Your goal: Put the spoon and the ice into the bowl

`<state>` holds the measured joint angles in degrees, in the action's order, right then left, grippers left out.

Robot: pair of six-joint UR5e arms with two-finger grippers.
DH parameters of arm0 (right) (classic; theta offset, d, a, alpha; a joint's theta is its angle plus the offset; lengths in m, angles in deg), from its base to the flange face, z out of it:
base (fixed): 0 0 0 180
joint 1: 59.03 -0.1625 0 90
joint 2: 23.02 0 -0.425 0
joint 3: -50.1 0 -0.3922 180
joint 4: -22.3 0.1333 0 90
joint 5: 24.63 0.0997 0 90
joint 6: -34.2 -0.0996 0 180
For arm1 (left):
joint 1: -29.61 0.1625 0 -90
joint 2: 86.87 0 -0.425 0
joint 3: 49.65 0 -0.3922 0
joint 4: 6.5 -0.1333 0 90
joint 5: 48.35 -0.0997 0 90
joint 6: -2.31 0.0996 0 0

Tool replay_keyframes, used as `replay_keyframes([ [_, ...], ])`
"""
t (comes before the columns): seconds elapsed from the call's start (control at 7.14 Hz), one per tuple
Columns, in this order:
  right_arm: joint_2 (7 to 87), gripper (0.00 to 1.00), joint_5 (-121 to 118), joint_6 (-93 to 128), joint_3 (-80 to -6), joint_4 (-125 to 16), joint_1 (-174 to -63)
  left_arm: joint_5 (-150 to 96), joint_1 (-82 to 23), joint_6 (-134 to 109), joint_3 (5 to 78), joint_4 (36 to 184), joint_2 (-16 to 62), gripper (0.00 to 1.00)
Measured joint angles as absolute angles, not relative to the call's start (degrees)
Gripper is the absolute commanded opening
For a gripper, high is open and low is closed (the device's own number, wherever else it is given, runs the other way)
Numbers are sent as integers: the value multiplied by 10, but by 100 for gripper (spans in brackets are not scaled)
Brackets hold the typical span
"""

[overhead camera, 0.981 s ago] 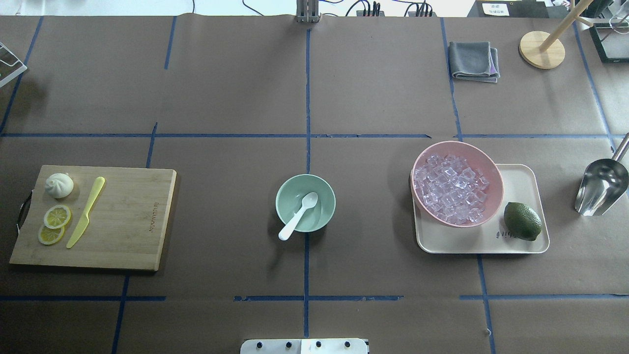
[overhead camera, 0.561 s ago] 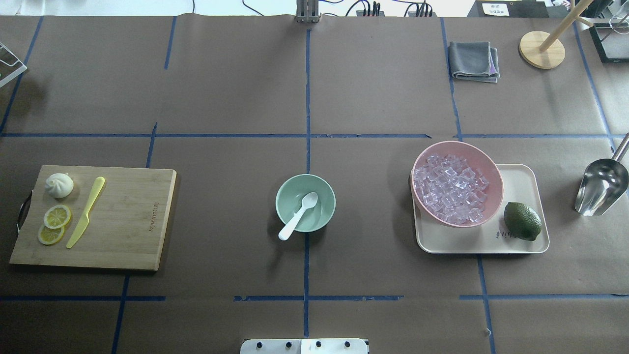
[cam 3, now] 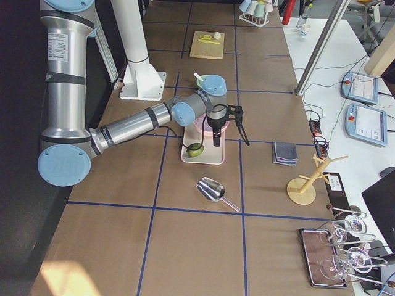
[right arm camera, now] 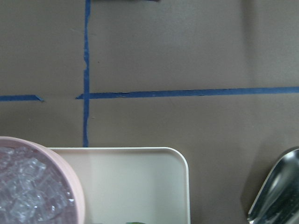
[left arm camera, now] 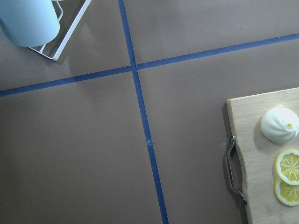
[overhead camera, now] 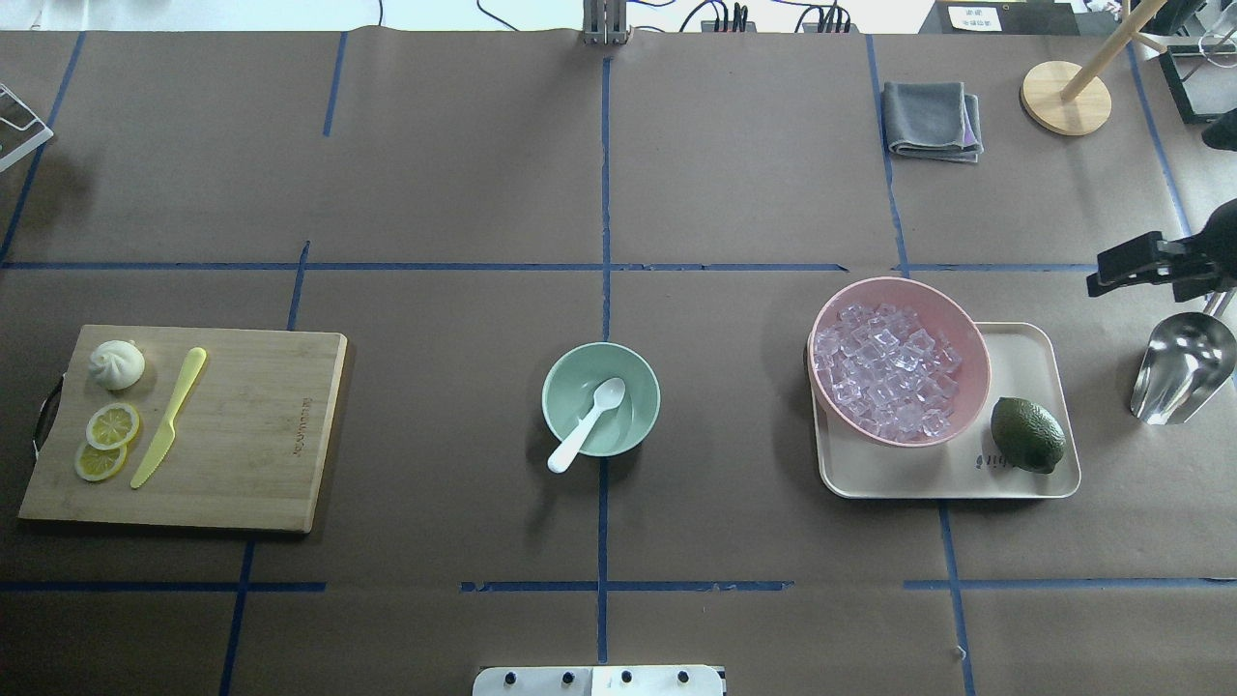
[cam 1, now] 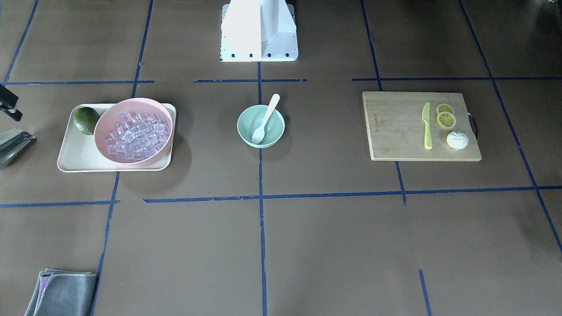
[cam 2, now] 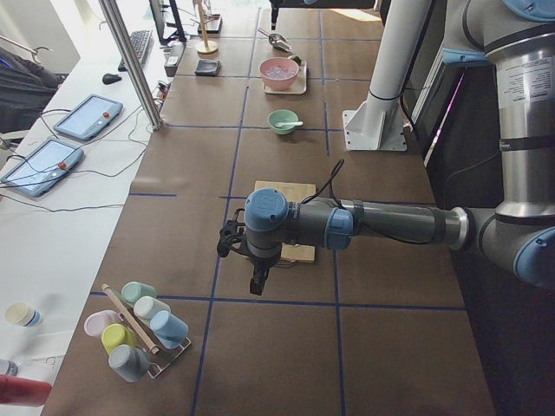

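Hovering near the one pink bowl (overhead camera: pixel 969 327), the right gripper (overhead camera: pixel 1121 269), wide open, is the nearer arm: the heaped ice (overhead camera: pixel 889 367), too many cubes to count, lies toward table centre from it. Farther that way the one mint bowl (overhead camera: pixel 559 389) holds the single spoon (overhead camera: pixel 585 430), handle slanting robotward over its rim. The left gripper (cam 2: pixel 257 282), also wide open, hangs well apart.

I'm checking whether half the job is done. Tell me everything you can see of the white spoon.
The spoon is small, all white and plastic-looking, with an oval scoop and a slim straight handle. It lies tilted in the mint bowl: the scoop is down on the inside bottom, and the handle leans on the rim on the robot's side and juts out past it. It touches only the bowl, which holds nothing else, and nothing grips it.
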<state>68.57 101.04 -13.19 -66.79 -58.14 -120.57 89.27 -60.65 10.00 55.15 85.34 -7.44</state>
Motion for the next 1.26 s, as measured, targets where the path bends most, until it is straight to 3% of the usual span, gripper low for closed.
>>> replay_keyframes([
  [0.42,605,95,903,-340,-673,-600,-1083,893,-607,103,551,853,-76,100],
  [0.84,547,71,808,-426,-655,-675,-1001,893,-607,104,548,853,-77,100],
  [1.26,538,69,758,-466,-636,-686,-953,894,-607,104,548,854,-78,100],
])
